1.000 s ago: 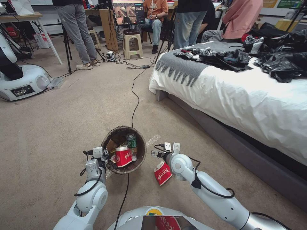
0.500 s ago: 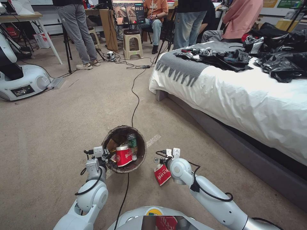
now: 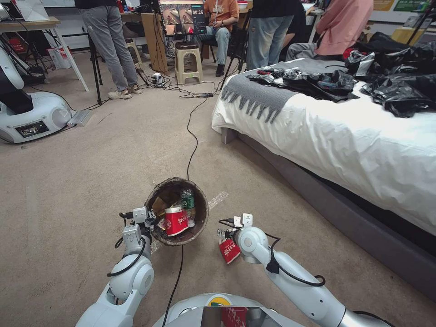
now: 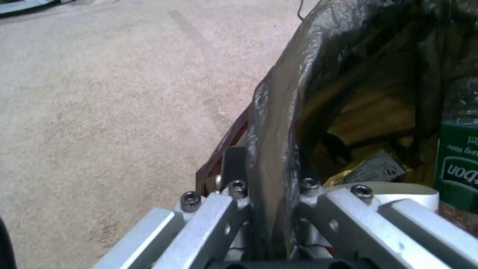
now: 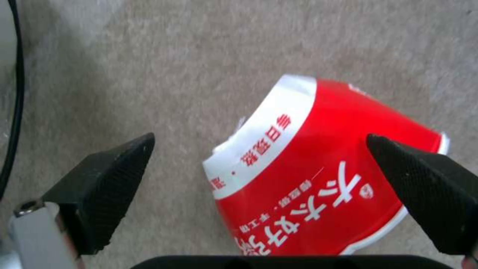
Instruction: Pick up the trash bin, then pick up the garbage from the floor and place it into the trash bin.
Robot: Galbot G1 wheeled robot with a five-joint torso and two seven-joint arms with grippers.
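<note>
The trash bin (image 3: 200, 217), round with a dark liner (image 4: 279, 112) over its rim, hangs just above the carpet. My left gripper (image 3: 147, 222) is shut on its near-left rim (image 4: 271, 194). Inside lie a red-and-white noodle cup (image 3: 176, 221), a green-labelled bottle (image 3: 187, 202) (image 4: 458, 168) and tan paper (image 3: 159, 205). A second red noodle cup (image 3: 229, 251) (image 5: 319, 179), part of the garbage, lies on its side on the carpet right of the bin. My right gripper (image 3: 225, 236) (image 5: 259, 140) is open directly over it, one black fingertip on each side, apart from the cup.
A black cable (image 3: 193, 136) runs along the carpet and under the bin. The bed (image 3: 354, 145) with black bags on it fills the right side. Another robot's base (image 3: 32, 118) stands far left. People, stools and tripods are at the back. Open carpet lies to the left.
My right gripper has moved left and down onto the fallen noodle cup, now straddling it. The left gripper and the bin have barely moved.
</note>
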